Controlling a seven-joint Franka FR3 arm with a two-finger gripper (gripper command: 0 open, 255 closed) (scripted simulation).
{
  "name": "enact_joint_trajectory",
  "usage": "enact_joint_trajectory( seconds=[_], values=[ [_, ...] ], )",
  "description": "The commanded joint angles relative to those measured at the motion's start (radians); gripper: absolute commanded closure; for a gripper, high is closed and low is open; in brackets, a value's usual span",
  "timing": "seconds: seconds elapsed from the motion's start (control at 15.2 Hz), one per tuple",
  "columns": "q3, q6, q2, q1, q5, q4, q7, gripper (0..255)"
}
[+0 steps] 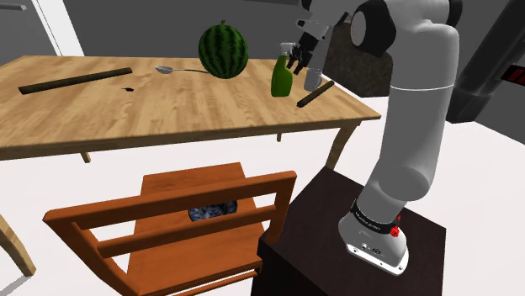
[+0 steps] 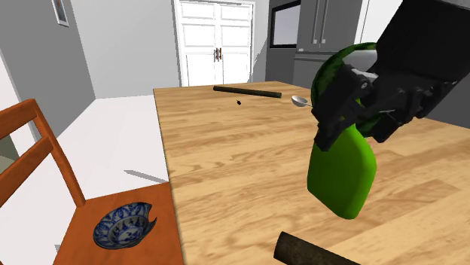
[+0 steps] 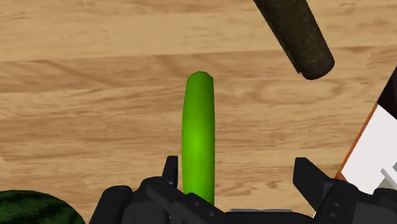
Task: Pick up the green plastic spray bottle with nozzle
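The black hand (image 3: 238, 170) hangs over the counter (image 1: 101, 126), fingers (image 3: 170, 173) apart, the green spray bottle (image 1: 282, 77) — at the watermelon's (image 1: 224, 49) three o'clock — hugging one finger; closing off-centre may shove it over or let it slip.

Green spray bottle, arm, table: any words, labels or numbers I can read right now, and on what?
No text can be read.
Glossy green spray bottle: plain, no label.
Black band round the white arm's base: pale marks, too small to read.
Red marks on the dark shape at the shoulder view's right edge: blurred, unreadable.
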Motion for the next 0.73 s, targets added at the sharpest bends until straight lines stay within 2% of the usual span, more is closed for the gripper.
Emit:
enact_joint_trajectory(
  seconds=[0.0, 0.59, 0.66],
  values=[
    [0.03, -0.064, 0.088, -0.074, 0.083, 0.113, -0.07, 0],
    [0.04, 0.017, 0.098, -0.061, 0.095, 0.026, -0.115, 0],
    [0.04, 0.018, 0.098, -0.061, 0.095, 0.025, -0.116, 255]
  ],
)
